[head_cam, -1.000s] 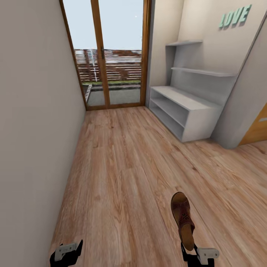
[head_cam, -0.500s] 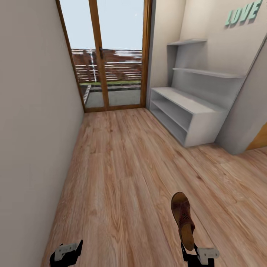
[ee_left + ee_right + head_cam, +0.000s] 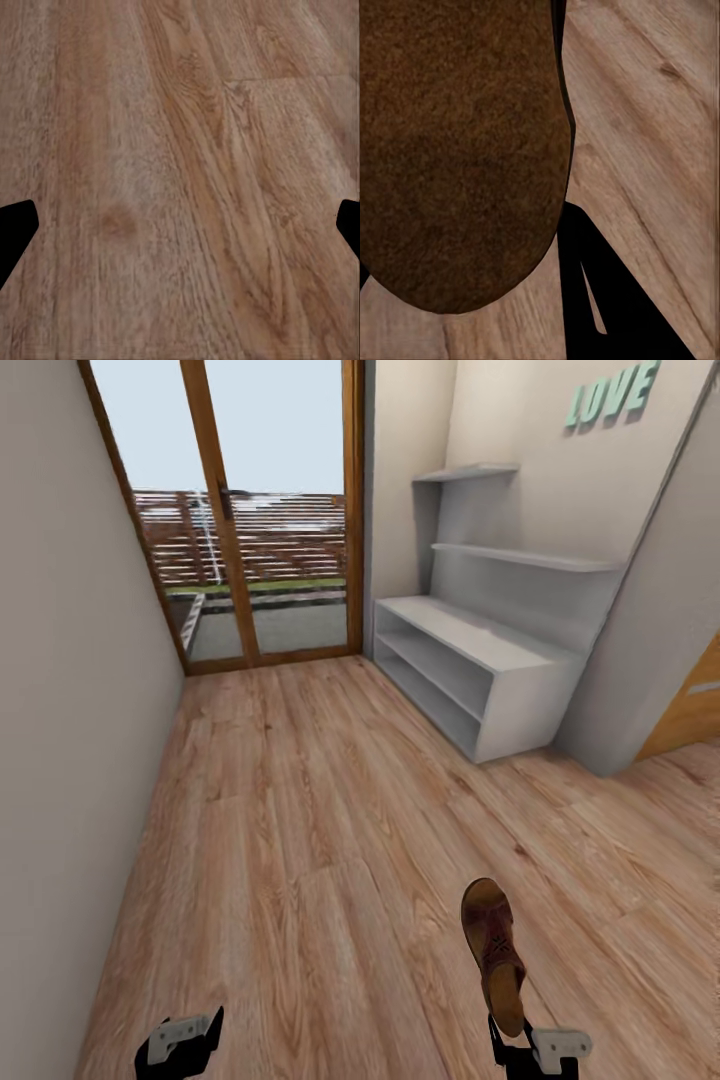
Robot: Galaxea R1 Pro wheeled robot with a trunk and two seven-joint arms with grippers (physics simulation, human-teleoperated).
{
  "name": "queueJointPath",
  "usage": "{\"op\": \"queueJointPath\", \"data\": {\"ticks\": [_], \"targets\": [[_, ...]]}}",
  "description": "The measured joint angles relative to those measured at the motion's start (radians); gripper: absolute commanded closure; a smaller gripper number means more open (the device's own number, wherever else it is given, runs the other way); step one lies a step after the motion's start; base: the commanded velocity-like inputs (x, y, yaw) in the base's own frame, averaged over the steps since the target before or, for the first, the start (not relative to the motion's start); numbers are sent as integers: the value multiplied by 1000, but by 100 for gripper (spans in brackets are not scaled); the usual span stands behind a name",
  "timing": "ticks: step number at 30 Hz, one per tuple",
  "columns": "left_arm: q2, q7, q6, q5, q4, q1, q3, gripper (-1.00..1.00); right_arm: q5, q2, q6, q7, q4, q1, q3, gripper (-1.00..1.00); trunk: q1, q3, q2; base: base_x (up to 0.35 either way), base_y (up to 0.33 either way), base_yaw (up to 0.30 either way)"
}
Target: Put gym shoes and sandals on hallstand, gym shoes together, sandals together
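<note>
R pincer (image 3: 512, 1050) clamped on sandal (image 3: 492, 952), toe fwd; L pincer (image 3: 180, 1045) spread wide, nothing in it.

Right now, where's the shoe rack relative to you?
In the head view the hallstand stands ahead to the right, against the right wall under the LOVE letters, just right of the glass door.

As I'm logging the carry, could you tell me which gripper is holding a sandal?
The right gripper: a brown sandal stands up from it, while the left gripper is open over bare floor.
</note>
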State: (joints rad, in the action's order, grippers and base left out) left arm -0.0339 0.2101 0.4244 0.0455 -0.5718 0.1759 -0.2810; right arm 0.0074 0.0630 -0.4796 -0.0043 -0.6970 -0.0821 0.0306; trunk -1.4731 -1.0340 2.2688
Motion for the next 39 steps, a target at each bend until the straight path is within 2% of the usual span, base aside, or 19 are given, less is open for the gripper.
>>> {"op": "queueJointPath", "data": {"ticks": [11, 24, 39], "targets": [[0, 0, 1, 1, 3, 0, 0, -100, 0, 0, 0, 0, 1, 0, 0, 100, 0, 0, 0, 339, 14, -266], [2, 0, 1, 1, 3, 0, 0, -100, 0, 0, 0, 0, 1, 0, 0, 100, 0, 0, 0, 328, 136, -266], [3, 0, 1, 0, 4, 0, 0, -100, 0, 0, 0, -1, 1, 0, 0, 100, -1, 0, 0, 22, 8, -279]]}}
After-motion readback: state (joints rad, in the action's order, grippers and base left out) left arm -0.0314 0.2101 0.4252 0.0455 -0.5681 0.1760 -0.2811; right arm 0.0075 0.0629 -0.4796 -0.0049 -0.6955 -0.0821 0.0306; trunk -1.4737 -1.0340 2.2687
